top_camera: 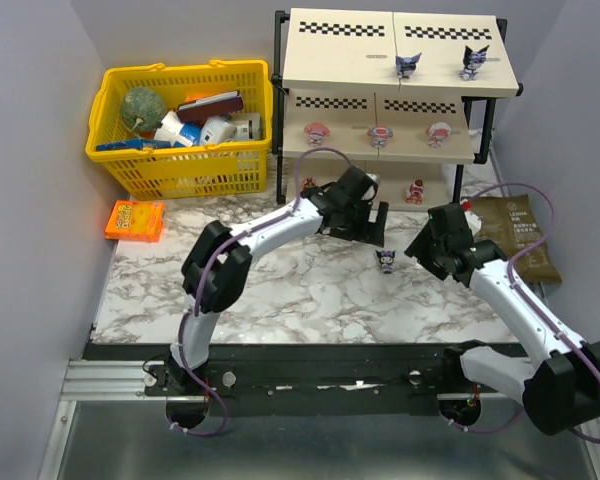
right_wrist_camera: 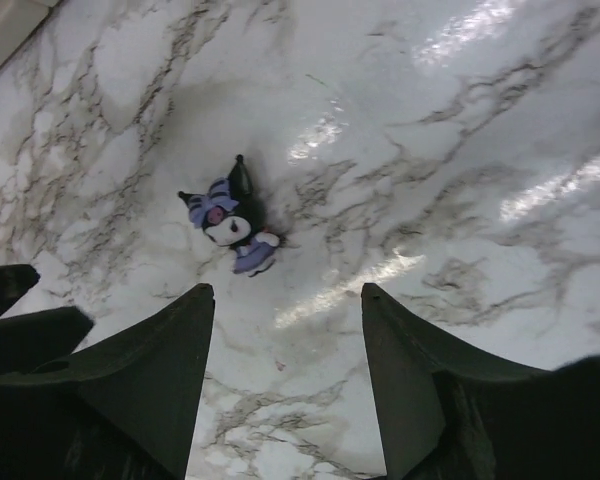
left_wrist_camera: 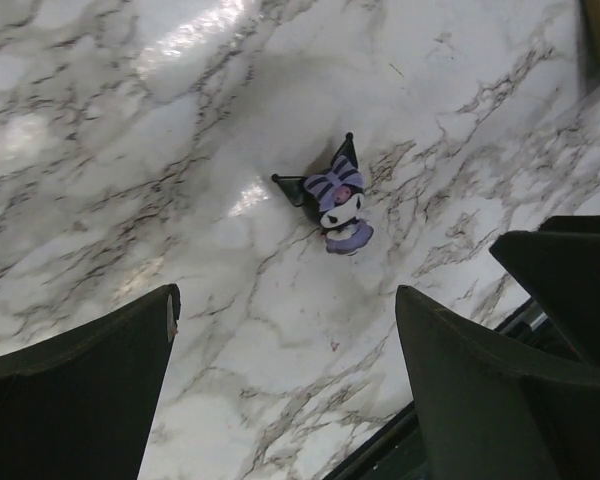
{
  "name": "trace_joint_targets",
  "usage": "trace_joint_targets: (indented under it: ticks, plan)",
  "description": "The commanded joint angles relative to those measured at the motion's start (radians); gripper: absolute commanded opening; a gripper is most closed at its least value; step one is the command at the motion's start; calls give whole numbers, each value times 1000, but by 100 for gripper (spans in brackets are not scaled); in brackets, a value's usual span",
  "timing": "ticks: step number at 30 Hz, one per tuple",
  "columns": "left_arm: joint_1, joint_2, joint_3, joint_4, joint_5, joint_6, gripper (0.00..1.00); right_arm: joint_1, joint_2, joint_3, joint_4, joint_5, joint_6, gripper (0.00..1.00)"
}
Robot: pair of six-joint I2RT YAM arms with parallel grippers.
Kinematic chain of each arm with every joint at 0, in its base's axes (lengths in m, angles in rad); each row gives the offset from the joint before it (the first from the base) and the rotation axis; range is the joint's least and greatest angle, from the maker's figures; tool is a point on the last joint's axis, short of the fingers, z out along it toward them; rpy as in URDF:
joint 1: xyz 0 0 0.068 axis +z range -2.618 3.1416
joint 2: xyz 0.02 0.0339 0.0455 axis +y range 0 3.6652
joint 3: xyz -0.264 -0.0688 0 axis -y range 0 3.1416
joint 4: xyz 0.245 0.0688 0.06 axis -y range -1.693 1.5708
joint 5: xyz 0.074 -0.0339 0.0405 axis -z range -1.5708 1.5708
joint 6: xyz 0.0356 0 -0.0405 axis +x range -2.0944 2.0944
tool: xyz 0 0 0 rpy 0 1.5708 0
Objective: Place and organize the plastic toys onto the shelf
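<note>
Fingers (left_wrist_camera: 80, 400) of the left gripper (left_wrist_camera: 285, 310) are spread wide apart, and nothing is held between them. In the left wrist view only the marble table top (left_wrist_camera: 130, 150) is seen in the gap. A dark purple figurine (left_wrist_camera: 335, 200) with pointed ears is placed on that surface near the middle of the frame, just beyond the fingertips and not touched by them.

The right gripper (right_wrist_camera: 287, 300) is likewise released. Its two dark fingers are parted at the bottom of the right wrist view, with bare marble between them. The same figurine is seen just above the tip of the left-hand finger, apart from it.

In the top external view both grippers are lowered toward the centre of the table, and the figurine is found between them, in front of the shelf (top_camera: 280, 120) at the upper right. On the top board a second dark figurine (top_camera: 408, 65) and a third dark figurine (top_camera: 473, 62) are set side by side. Three pink-and-white figurines (top_camera: 380, 135) are lined up along the middle board. A red-pink figurine (top_camera: 416, 188) is seen below that board.

A yellow basket (top_camera: 120, 165) filled with larger items is placed at the upper left, with an orange packet (top_camera: 135, 220) just in front of it. A brown pouch (top_camera: 525, 240) is laid at the right edge.
</note>
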Motion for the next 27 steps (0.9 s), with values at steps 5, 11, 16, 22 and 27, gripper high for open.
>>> trace_joint_targets:
  ticks: [5,11,16,22,27]
  plan:
    - [-108,191,267,-170,-143,77,91,-32,-165,15,-270,136,50,74]
    - [-146,278,336,-213,-186,57,91,-48,-235,4,-312,144,15,76]
    - [-157,335,381,-216,-207,62,91,-52,-275,7,-339,144,-2,76]
    - [-160,410,474,-247,-220,72,91,-54,-305,4,-364,155,-20,76]
    - [-162,441,491,-266,-237,54,84,-52,-315,4,-370,150,-31,76]
